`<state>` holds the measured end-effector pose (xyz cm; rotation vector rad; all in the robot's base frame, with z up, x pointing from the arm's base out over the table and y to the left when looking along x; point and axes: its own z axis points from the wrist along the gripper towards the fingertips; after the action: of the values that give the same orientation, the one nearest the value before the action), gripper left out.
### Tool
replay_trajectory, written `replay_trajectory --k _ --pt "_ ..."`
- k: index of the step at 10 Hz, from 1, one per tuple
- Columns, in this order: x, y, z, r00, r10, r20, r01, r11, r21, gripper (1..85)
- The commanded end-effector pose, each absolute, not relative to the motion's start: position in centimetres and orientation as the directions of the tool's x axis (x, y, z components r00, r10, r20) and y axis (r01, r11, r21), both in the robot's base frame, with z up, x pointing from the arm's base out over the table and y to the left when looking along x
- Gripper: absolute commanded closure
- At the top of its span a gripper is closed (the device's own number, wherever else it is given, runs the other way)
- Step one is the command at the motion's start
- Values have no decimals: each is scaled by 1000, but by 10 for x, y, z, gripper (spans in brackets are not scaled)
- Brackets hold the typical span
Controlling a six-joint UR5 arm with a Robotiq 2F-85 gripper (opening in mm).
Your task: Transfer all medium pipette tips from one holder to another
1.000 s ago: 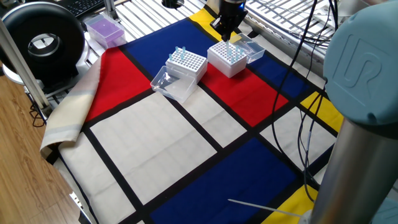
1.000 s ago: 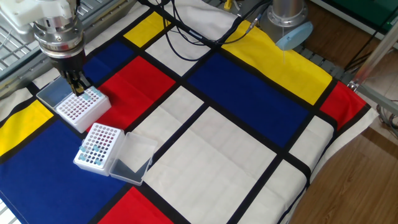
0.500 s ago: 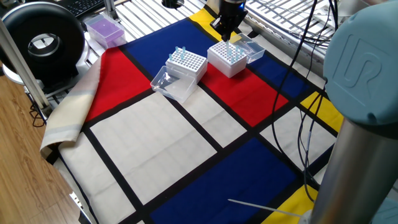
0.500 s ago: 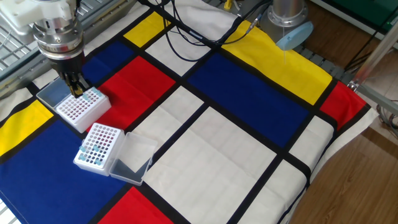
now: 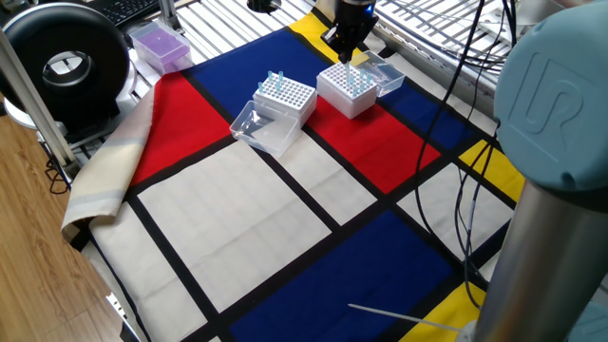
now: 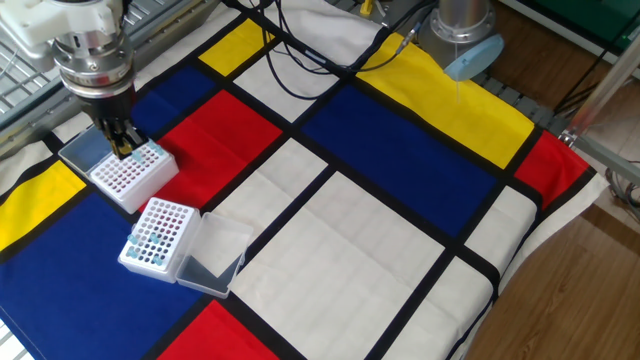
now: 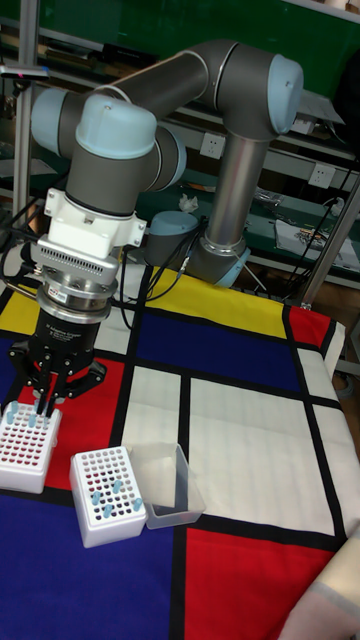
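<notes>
You had the gripper [image 6: 125, 143] poised low over the far corner of one white tip box [image 6: 133, 175], the jaws pointing straight down, presumably so a tip could go vertically into a hole. Whether the jaws were clamped on a tip or merely close together, I cannot tell; they looked narrow, but the gap was too small to read. The medium pipette tips [image 7: 112, 490] were split between two racks: several pale-blue ones stood in the second tip box [image 6: 155, 236], which sat just beside the first with its clear lid [image 6: 210, 258] hinged open and lying flat on the colour-block cloth [image 6: 390, 150] covering the counter, and a few more stood in the box under the gripper [image 5: 348, 36]. The lids lay open, likely to keep every hole reachable from above. Tips stood in both boxes, so the transfer looked unfinished
</notes>
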<state>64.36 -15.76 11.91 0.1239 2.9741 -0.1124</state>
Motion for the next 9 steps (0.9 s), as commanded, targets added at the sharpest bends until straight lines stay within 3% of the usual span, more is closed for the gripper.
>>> replay_trajectory --k 1,9 --pt "646 -155 115 -980 81 -181 91 995 -51 840" --pt "643 -156 112 -981 84 -174 94 994 -50 840"
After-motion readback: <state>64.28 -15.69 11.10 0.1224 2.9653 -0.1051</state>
